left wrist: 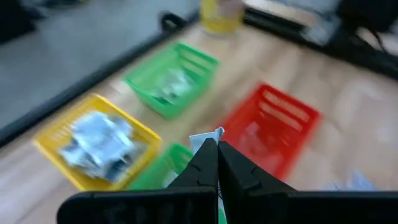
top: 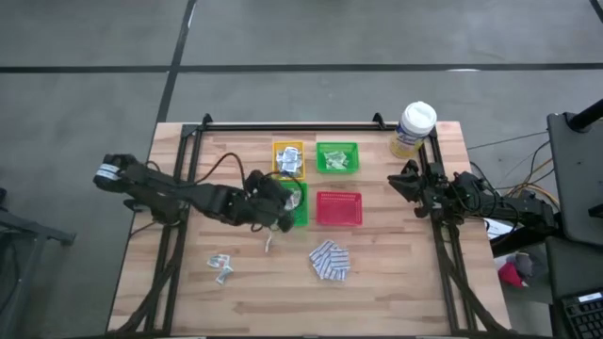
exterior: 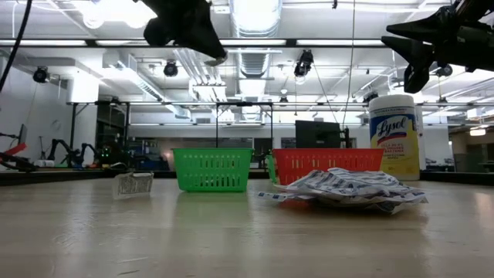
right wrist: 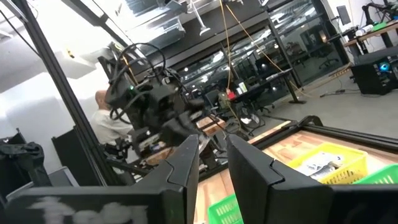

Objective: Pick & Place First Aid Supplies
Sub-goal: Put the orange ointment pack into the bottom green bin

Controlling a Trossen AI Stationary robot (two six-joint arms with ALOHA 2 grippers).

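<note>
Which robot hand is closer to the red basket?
Left. The left gripper hovers by the green tray just beside the red basket; the right gripper waits farther off near the table's edge.

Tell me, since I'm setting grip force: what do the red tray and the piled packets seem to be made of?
The red tray looks like rigid moulded plastic: slotted lattice walls, even colour. The piled packets look like thin paper or foil-lined wrappers, crinkled and faintly shiny; which one, the views leave open.

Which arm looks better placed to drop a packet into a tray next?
The left. Its gripper is shut on a packet and hangs over the trays, near the green tray. The right gripper waits empty by the table's edge.
</note>
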